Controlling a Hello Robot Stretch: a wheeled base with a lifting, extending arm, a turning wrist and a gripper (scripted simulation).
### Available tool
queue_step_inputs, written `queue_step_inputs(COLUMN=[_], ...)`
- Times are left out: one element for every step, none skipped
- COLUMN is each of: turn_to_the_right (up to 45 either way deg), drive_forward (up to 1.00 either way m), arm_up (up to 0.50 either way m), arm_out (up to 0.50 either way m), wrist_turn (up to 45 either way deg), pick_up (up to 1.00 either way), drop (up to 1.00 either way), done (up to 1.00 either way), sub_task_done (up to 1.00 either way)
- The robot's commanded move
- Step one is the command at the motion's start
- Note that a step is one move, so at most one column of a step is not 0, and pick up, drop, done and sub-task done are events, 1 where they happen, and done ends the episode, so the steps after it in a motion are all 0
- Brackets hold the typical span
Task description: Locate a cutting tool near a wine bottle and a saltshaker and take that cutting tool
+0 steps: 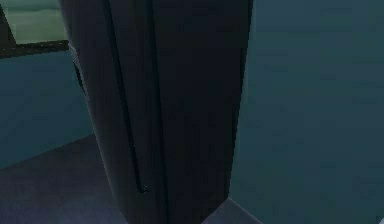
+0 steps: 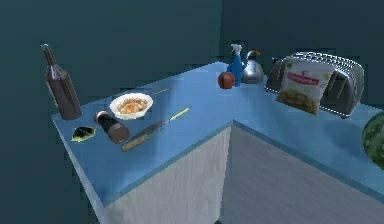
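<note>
Two runs of blue countertop (image 2: 200, 150) meet at a corner in the arm side view, over pale cabinet fronts (image 2: 170, 190). At the left end stands a dark wine bottle (image 2: 60, 85), upright near the counter's back edge. Just to its right sits a white bowl (image 2: 131, 104) of orange food. In front of the bowl is a dark cylindrical shaker (image 2: 112, 126), which seems to lie on its side, and a small dark-and-yellow item (image 2: 82, 135) lies beside it.

The task's thing, a long slim knife (image 2: 155, 128), lies flat on the counter just right of the shaker. It lies aslant, with its pale yellow-green end toward the back and its darker end toward the front edge.

Farther along, near the corner, are a red apple (image 2: 227, 80), a blue spray bottle (image 2: 236, 52) and a kettle (image 2: 251, 68). On the other run stand a silver toaster (image 2: 338, 82) with a printed packet (image 2: 300, 85) leaning at its front, and a green round thing (image 2: 376, 140) at the picture's right edge.

The forward view has a tall dark cabinet-like body (image 1: 160, 100) close ahead – a teal wall (image 1: 310, 100) lies to its right. The gripper's state cannot be told.
</note>
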Motion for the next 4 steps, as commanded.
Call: queue_step_inputs(turn_to_the_right=[0.0, 0.0, 0.0, 0.0], drive_forward=[0.0, 0.0, 0.0, 0.0], arm_up=[0.5, 0.38, 0.0, 0.0], arm_out=[0.0, 0.0, 0.46, 0.0], wrist_turn=[0.0, 0.0, 0.0, 45.0], pick_up=[0.0, 0.0, 0.0, 0.0], drop=[0.0, 0.0, 0.0, 0.0], done=[0.0, 0.0, 0.0, 0.0], sub_task_done=[0.0, 0.0, 0.0, 0.0])
